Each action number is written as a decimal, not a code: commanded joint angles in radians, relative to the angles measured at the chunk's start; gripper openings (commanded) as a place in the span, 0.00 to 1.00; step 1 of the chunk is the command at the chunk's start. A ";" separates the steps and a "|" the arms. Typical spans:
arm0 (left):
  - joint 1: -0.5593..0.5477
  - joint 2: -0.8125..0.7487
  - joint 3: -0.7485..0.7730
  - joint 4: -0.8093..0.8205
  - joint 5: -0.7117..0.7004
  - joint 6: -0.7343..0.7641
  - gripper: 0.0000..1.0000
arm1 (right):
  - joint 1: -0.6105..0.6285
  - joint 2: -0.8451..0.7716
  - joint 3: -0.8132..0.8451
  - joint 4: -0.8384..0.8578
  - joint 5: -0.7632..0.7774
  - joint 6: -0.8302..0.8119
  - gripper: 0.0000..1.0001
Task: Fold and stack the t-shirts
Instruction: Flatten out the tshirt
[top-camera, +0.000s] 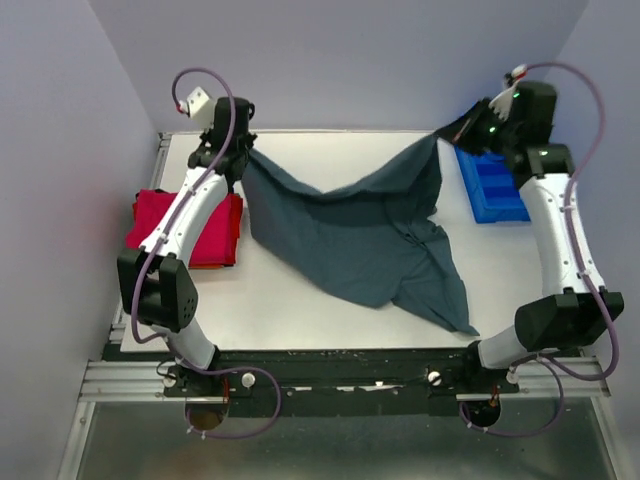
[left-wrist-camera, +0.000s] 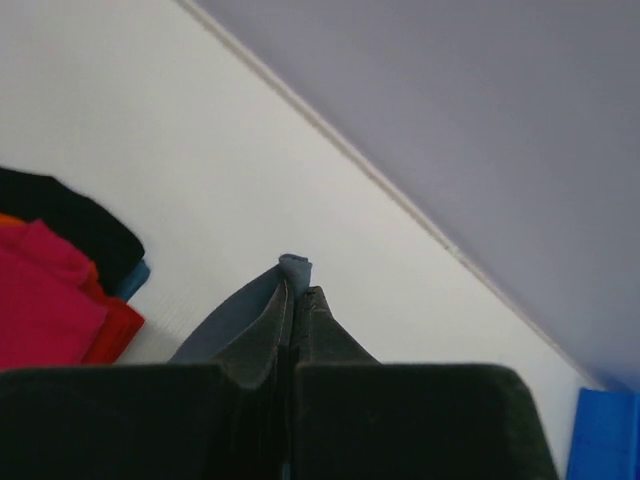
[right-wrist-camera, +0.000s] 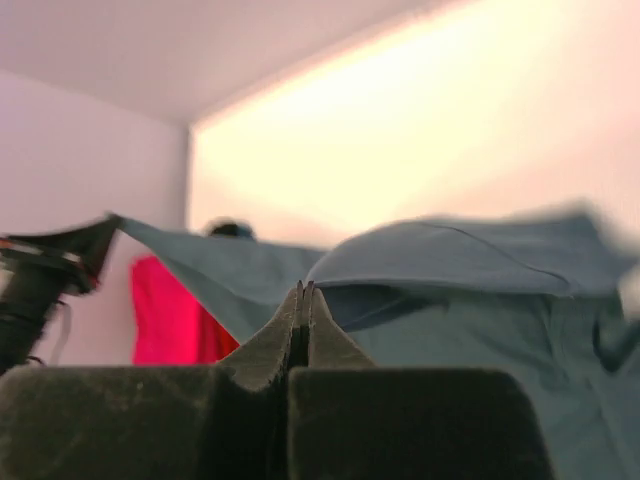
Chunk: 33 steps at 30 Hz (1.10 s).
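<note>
A dark grey-teal t-shirt (top-camera: 350, 235) hangs stretched between my two grippers over the back of the white table (top-camera: 300, 320), sagging in the middle, its lower part trailing toward the front right. My left gripper (top-camera: 238, 160) is shut on one corner; in the left wrist view a blue-grey fold (left-wrist-camera: 295, 266) pokes out past the closed gripper (left-wrist-camera: 298, 287). At the back right, my right gripper (top-camera: 458, 130) is shut on the opposite edge (right-wrist-camera: 480, 265), which meets the tips of the gripper (right-wrist-camera: 305, 288). Folded red t-shirts (top-camera: 200, 225) lie stacked at the left edge.
A blue plastic bin (top-camera: 495, 185) sits at the right back, under the right arm. The red stack (left-wrist-camera: 50, 310) shows dark and orange cloth edges (left-wrist-camera: 80, 225) beside it. Walls close the table at the back and both sides.
</note>
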 joint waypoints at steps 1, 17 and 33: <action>0.019 0.043 0.332 -0.183 0.060 0.057 0.00 | -0.111 0.007 0.378 -0.149 -0.141 0.010 0.01; 0.022 -0.467 0.253 -0.230 0.167 0.111 0.00 | -0.386 -0.347 0.720 0.015 -0.510 0.129 0.01; 0.093 0.224 0.791 -0.346 0.182 0.081 0.00 | -0.337 0.142 0.685 0.278 -0.480 0.293 0.01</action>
